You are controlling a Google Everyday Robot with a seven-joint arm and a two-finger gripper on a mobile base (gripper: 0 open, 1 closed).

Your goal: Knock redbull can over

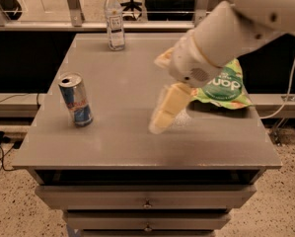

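The redbull can (76, 99) stands upright on the left part of the grey table (122, 147), blue and silver with a red logo and a silver top. My gripper (163, 113) hangs from the white arm that reaches in from the upper right. It is over the middle of the table, well to the right of the can and apart from it. It appears as cream-coloured fingers (168, 106) pointing down and to the left.
A clear water bottle (115, 19) with a white cap stands at the table's back edge. A green chip bag (224, 87) lies on the right side, partly behind the arm. Drawers are below the table front. A cable hangs at the right.
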